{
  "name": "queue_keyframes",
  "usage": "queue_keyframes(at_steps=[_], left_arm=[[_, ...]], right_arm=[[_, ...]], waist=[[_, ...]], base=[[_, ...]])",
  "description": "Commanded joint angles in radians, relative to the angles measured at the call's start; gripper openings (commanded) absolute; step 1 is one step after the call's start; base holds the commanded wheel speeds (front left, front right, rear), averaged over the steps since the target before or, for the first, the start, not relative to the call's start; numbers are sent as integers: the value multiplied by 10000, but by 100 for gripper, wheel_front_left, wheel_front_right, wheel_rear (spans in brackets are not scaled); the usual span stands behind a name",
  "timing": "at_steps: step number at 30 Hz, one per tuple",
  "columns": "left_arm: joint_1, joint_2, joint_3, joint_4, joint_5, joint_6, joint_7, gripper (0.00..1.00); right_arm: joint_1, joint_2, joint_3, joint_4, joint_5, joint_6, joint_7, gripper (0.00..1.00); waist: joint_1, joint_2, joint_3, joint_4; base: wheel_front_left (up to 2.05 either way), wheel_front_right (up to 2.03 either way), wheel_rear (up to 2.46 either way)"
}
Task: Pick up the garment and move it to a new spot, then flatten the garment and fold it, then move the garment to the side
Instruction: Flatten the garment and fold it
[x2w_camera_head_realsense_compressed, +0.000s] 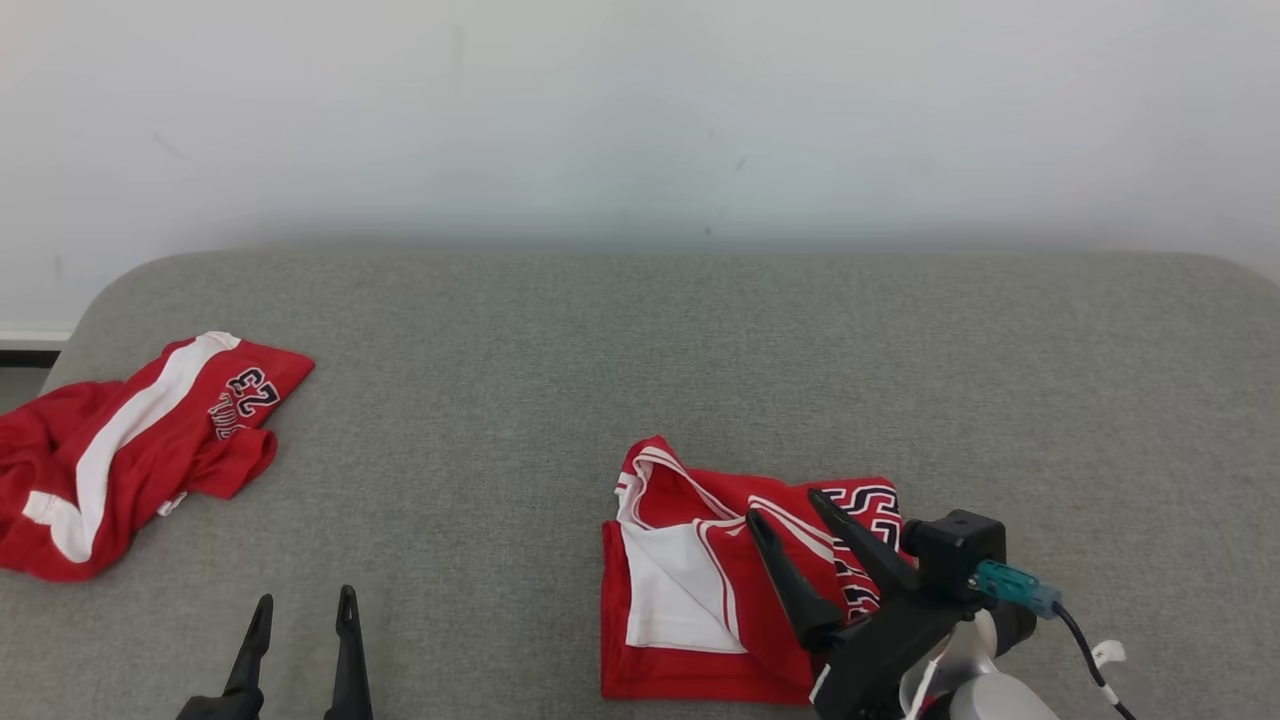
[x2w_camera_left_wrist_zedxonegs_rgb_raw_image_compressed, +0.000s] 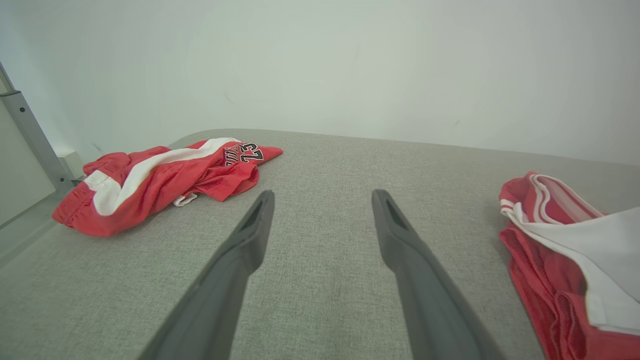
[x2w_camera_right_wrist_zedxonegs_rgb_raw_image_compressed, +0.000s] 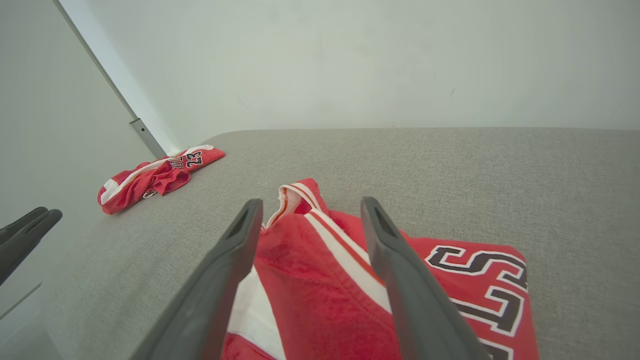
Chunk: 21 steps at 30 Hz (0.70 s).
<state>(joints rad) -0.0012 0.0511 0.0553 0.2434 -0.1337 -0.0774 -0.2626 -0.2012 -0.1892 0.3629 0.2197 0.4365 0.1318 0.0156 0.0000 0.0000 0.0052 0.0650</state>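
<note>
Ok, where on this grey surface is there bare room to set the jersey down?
Bare: the strip between the shorts and the jersey, the back band along the wall, and the right end past the jersey. Crowded: the left edge under the shorts, and where the right gripper hangs over the jersey.

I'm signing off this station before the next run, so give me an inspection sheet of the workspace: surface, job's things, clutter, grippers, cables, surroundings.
Surface: grey fabric-covered top, rounded corners, no stains seen.
Job's things: folded red jersey lying on the robot's near right, white inner side showing.
Clutter: red shorts numbered 23, crumpled at the left edge; possibly another garment of the job.
Grippers: left gripper open over bare surface; right gripper open over the jersey, contact unclear.
Cables: dark cable with teal plug at the right wrist, off to the jersey's side.
Surroundings: pale wall behind; metal post at the left.
</note>
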Motion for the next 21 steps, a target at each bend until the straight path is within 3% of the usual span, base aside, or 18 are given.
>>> queue_keyframes(at_steps=[1, 4, 5, 6, 7, 13, 21], left_arm=[[-54, -11, -11, 3, -115, 36, -31, 100], [-54, -12, 8, 13, -129, 1, -31, 100], [-63, -12, 22, 19, -105, -14, -31, 100], [-71, -14, 37, 24, -105, -33, -31, 100], [-81, -12, 41, 31, -111, -47, -31, 100], [-84, -12, 26, 43, -148, -18, -31, 100], [-34, -11, 65, 61, -200, 40, -31, 100]], right_arm=[[-142, 108, 44, 165, -24, -26, -77, 100], [-357, 200, 88, 651, -45, -26, -32, 100], [-443, 259, 103, 793, -8, -26, -48, 93], [-512, 295, 145, 955, 1, -26, -18, 33], [-576, 303, 206, 1086, -53, -26, -18, 0], [-681, 310, 442, 1276, -138, -26, -378, 0], [-137, -11, 1715, 64, 310, -26, -887, 0]], waist=[[0, 0, 48, 122], [0, 0, 93, 218], [0, 0, 109, 240], [0, 0, 120, 257], [0, 0, 131, 281], [0, 0, 131, 346], [0, 0, 139, 233]], base=[[0, 0, 0], [0, 0, 0], [0, 0, 0], [0, 0, 0], [0, 0, 0], [0, 0, 0], [0, 0, 0]])
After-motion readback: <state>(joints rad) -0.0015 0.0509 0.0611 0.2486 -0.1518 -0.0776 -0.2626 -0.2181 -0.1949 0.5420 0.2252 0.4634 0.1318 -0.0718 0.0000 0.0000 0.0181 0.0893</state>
